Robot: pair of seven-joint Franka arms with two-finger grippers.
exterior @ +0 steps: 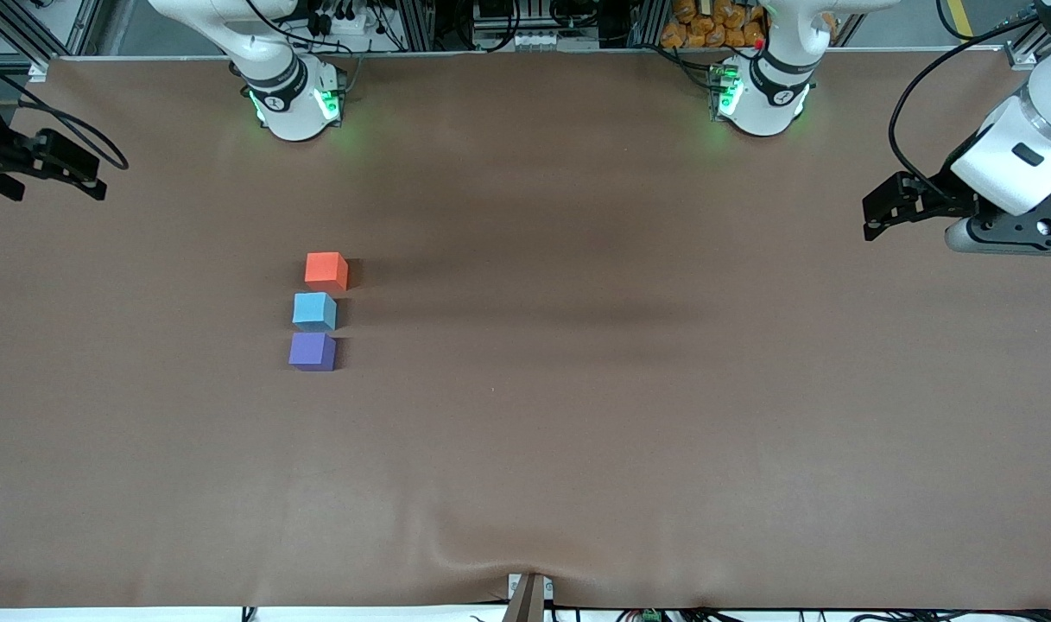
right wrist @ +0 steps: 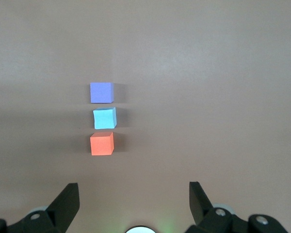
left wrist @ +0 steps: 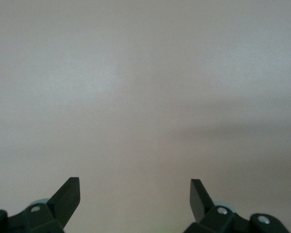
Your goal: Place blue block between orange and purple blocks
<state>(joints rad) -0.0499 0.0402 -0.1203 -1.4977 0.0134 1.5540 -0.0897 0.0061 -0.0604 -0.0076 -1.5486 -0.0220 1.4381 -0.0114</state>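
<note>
Blue block (exterior: 314, 311) sits between orange (exterior: 326, 270) and purple blocks (exterior: 312, 352); both jaws wide.

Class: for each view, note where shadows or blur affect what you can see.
Front view: soft shadows beside the orange block, blue block and purple block, toward the left arm's end. Left wrist view: hazy bare table. Right wrist view: cubes fairly crisp.

The left gripper (exterior: 872, 218) hangs over the surface's edge at the left arm's end, its white wrist angled down from above, the black fingers (left wrist: 68, 196) spread wide with nothing between them. The right gripper (exterior: 93, 177) sits at the right arm's end, also raised above the surface, its fingers (right wrist: 68, 204) parted wide and empty. The left arm waits while the right one moves, both drawn back toward their own ends.
</note>
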